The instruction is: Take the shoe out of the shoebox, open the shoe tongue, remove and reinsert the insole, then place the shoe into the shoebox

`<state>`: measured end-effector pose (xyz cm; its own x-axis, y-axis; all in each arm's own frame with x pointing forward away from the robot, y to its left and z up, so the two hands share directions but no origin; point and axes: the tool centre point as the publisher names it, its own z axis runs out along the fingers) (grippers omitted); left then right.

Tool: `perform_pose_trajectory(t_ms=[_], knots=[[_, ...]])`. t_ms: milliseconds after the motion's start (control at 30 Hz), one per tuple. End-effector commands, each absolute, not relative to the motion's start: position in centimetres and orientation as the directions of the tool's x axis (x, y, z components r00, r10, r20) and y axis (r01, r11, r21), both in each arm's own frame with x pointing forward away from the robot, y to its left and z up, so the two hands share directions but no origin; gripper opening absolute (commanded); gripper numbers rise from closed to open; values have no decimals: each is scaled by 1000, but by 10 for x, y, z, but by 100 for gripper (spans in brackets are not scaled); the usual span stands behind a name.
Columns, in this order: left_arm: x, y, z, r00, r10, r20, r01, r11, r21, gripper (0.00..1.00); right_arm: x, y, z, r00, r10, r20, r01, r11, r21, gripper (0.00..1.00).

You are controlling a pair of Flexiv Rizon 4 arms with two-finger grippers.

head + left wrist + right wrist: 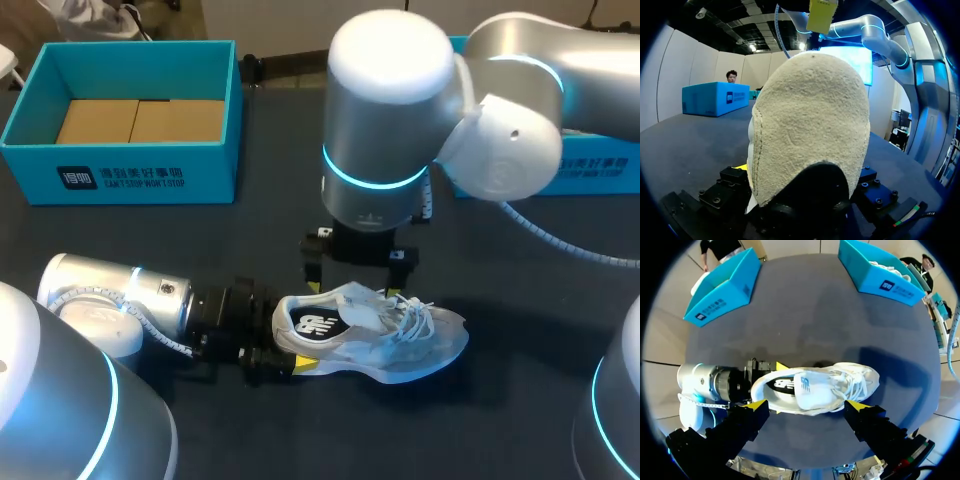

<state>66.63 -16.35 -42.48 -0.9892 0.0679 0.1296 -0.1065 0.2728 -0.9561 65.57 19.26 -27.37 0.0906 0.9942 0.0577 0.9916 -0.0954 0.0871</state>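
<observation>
White shoe (400, 340) sits on the dark tabletop (150, 235), outside the shoebox (120, 178) far behind it; my left pincer (285, 350) pinches its heel, my right pincer (358, 272) hangs spread just above it

Even overhead light, soft dark shadows

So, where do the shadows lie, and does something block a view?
Right wrist view: a broad soft shadow lies on the table beyond the toe of the sneaker. Left wrist view: its heel fills the middle. Head view: my right arm covers the table's middle.
</observation>
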Motion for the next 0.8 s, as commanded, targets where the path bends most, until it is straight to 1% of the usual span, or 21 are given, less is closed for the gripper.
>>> perform_pose_trajectory(t_ms=[33,233,533,700,800], knots=[[665,-162,-428,-989,68,129,-106,273,-956,0,646,221,-284,196,960,-201,976,-172,131,100],[665,-162,-428,-989,68,129,-106,273,-956,0,648,219,-292,218,934,-282,975,-199,95,100],[665,-162,-428,-989,68,129,-106,273,-956,0,649,221,-306,208,922,-327,978,-190,85,100],[665,-162,-428,-989,68,129,-106,273,-956,0,650,217,-315,223,886,-406,974,-218,59,100],[665,-162,-428,-989,68,129,-106,273,-956,0,651,216,-318,221,881,-418,974,-217,56,100]])
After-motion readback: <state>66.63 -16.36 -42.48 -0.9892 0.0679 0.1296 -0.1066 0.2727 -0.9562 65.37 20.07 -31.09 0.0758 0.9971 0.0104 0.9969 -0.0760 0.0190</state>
